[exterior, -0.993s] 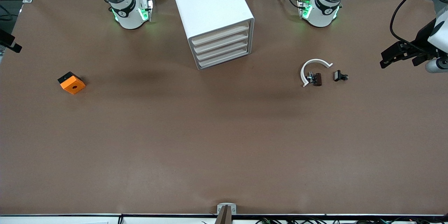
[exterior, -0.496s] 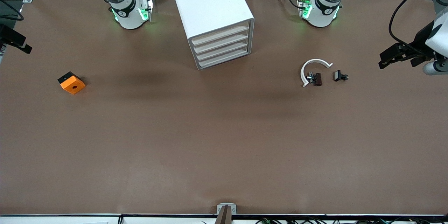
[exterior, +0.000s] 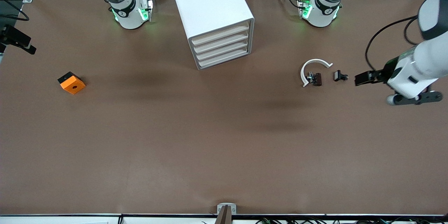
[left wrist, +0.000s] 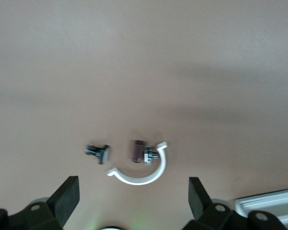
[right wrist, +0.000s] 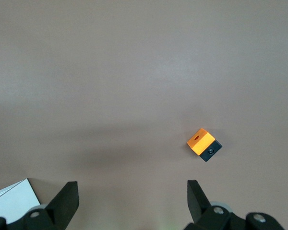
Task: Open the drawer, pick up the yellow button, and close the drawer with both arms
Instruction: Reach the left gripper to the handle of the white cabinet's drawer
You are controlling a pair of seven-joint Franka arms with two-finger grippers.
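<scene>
Jaws of the left gripper (left wrist: 133, 201) are standing wide apart, holding nothing, over the brown table (exterior: 224, 140) beside a black clip (exterior: 340, 76). The right gripper (right wrist: 132, 203) is likewise gaping empty at the table's edge, with an orange block (right wrist: 204, 144) lying below it.

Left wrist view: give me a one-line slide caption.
Open left gripper above the brown table, with a white curved clip and two small dark parts lying below.

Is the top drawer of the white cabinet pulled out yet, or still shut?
Shut. The top drawer has its cream front slat level with the three below it in the cabinet, and neither gripper is near it.
</scene>
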